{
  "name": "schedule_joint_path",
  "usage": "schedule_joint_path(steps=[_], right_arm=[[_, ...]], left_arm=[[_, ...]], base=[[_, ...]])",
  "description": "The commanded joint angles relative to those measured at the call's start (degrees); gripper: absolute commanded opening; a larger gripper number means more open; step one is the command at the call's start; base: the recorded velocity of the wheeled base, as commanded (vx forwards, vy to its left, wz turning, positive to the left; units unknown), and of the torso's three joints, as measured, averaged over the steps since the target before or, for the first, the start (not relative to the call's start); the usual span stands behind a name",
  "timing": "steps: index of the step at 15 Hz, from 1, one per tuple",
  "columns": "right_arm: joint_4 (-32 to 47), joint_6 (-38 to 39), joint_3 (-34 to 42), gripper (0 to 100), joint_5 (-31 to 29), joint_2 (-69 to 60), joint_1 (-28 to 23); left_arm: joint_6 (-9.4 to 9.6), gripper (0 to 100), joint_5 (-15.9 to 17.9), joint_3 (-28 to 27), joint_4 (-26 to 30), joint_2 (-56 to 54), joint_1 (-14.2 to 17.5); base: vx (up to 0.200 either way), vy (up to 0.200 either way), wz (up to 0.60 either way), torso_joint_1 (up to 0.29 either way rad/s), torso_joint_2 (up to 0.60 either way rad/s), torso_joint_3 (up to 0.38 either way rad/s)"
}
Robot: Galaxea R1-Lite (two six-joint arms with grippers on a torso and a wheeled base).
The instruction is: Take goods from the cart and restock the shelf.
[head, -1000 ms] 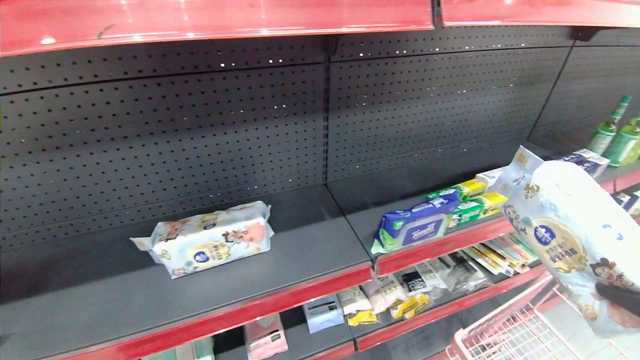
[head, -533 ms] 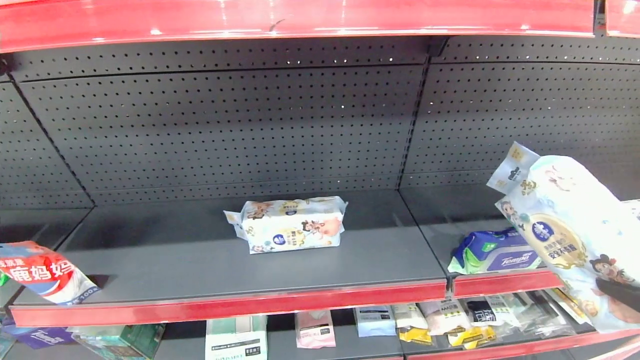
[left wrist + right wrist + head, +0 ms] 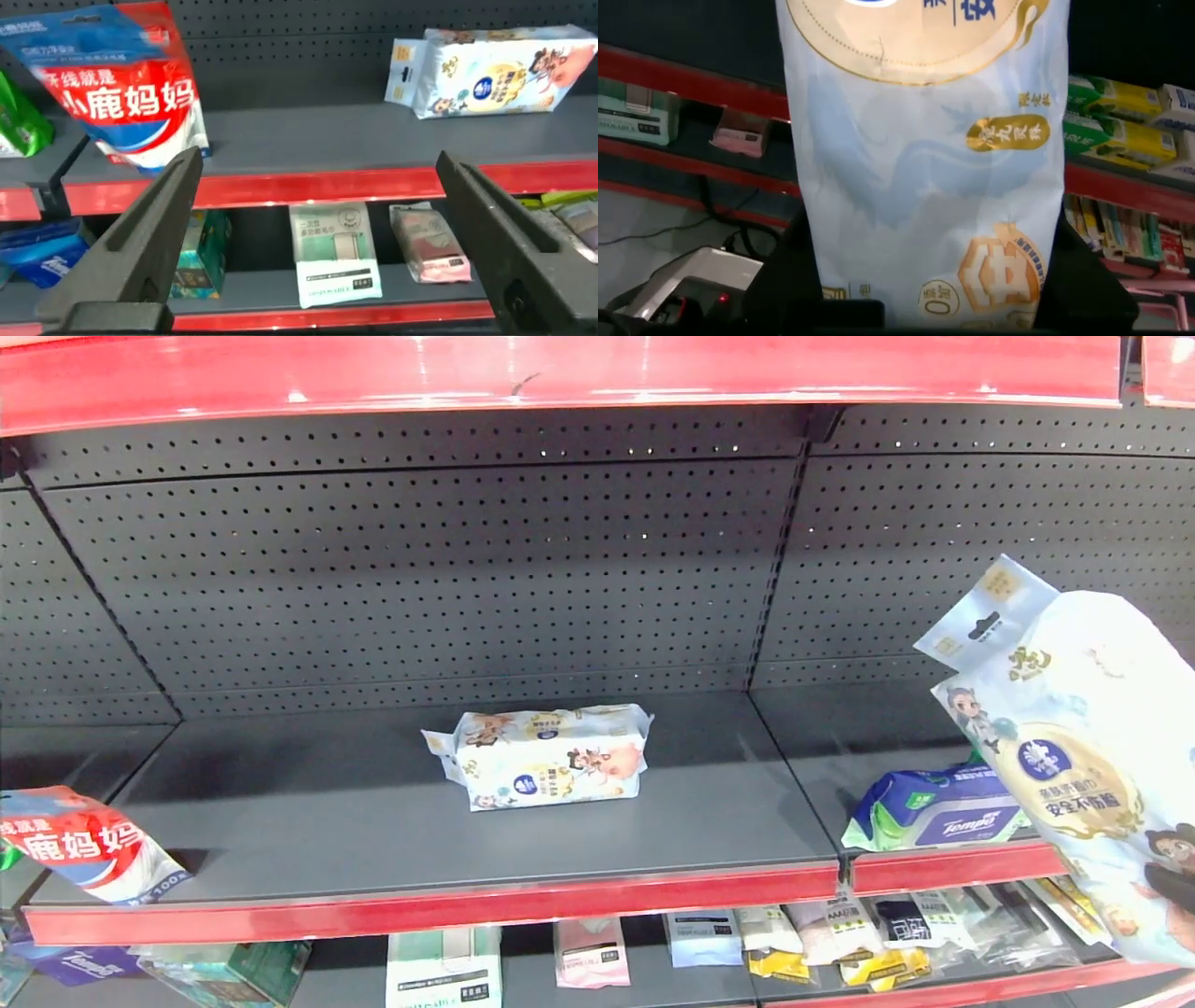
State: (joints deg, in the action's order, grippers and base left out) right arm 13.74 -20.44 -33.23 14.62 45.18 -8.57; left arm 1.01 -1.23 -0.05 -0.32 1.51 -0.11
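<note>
The right gripper (image 3: 1173, 889), at four o'clock in the head view, pinches a wipes pack (image 3: 1074, 747) held off the shelf (image 3: 280, 840): the carrying step, I judge, with next a set-down beside the twin pack (image 3: 546, 756) at centre, clearing the blue pack (image 3: 934, 807) at three o'clock. Left wrist view: the left gripper (image 3: 318, 159) is spread, empty, facing a red-and-white bag (image 3: 112, 84). Right wrist view: fingers (image 3: 794, 280) clamp the pack's sides

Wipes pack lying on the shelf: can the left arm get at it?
Probably yes: the left gripper is open and empty, facing the shelf, and the pack lies alone with nothing before it.
</note>
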Motion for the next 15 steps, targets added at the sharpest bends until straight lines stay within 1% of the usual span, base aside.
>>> schedule_joint_path(steps=[1,2,3,4,5,6,7,8,9,10,11,12,13,14,15], right_arm=[[0.1,-0.1,0.6,0,0.5,-4.0,0.0],[0.0,-0.2,1.0,0,0.4,-5.1,0.3],[-0.1,-0.1,1.3,0,0.4,-5.6,0.4],[0.0,0.2,1.3,0,0.1,-6.8,0.0],[0.1,1.0,1.6,0,0.1,-7.6,-0.4],[0.0,1.4,1.9,0,0.1,-7.8,-0.3],[0.1,1.9,2.0,0,0.1,-8.0,-0.4],[0.4,3.5,3.1,0,0.1,-8.6,-0.4],[0.4,3.8,3.3,0,0.1,-8.8,-0.3],[0.6,5.2,5.5,0,-0.2,-11.1,-0.4],[0.9,5.0,6.2,0,-0.6,-11.8,-0.4],[0.9,5.0,6.4,0,-0.9,-11.4,-0.5],[0.9,5.0,6.6,0,-1.5,-11.3,-0.5],[0.9,5.0,6.6,0,-1.8,-11.3,-0.4],[0.9,4.9,6.6,0,-1.9,-11.2,-0.2]], left_arm=[[1.27,100,0.0,-0.3,0.0,2.9,0.0],[1.36,100,-0.5,-5.0,0.2,7.0,0.0],[-1.71,100,-1.3,-11.0,0.5,15.9,0.2],[-12.0,100,-4.5,-15.7,0.0,27.5,1.5],[-10.77,100,-7.0,-18.0,-0.8,35.8,1.7],[-7.69,100,-7.3,-19.9,-1.9,40.1,1.7],[-2.59,100,-7.3,-22.5,-3.4,47.2,1.7],[1.27,100,-6.9,-23.2,-4.0,51.9,1.5],[1.89,100,-6.9,-23.2,-4.2,52.5,1.3],[8.48,100,-2.1,-24.6,-6.7,59.7,0.6],[10.77,100,2.5,-26.8,-7.2,63.0,0.8],[13.4,100,5.3,-30.4,-6.7,67.0,0.9],[16.39,100,6.6,-33.6,-5.7,71.1,0.6],[18.06,100,9.1,-36.0,-5.1,74.0,0.5],[22.19,100,15.2,-39.8,-4.9,79.3,0.5]], base=[[0.0,0.0,0.0,0.0,0.0,0.0],[0.0,0.0,0.0,0.0,0.0,0.0],[0.0,0.0,0.0,0.0,0.0,0.0],[0.0,0.0,0.0,0.0,0.0,0.0],[0.0,0.0,0.0,0.0,0.0,0.0],[0.0,0.0,0.0,0.0,0.0,0.0],[0.0,0.0,0.0,0.0,0.0,0.0],[0.0,0.0,0.0,0.0,0.0,0.0],[0.0,0.0,0.0,0.0,0.0,0.0],[0.0,0.0,0.0,0.0,0.0,0.0],[0.0,0.0,0.0,0.0,0.0,0.0],[0.0,0.0,0.0,0.0,0.0,0.0],[0.0,0.0,0.0,0.0,0.0,0.0],[0.0,0.0,0.0,0.0,0.0,0.0],[0.0,0.0,0.0,0.0,0.0,0.0]])
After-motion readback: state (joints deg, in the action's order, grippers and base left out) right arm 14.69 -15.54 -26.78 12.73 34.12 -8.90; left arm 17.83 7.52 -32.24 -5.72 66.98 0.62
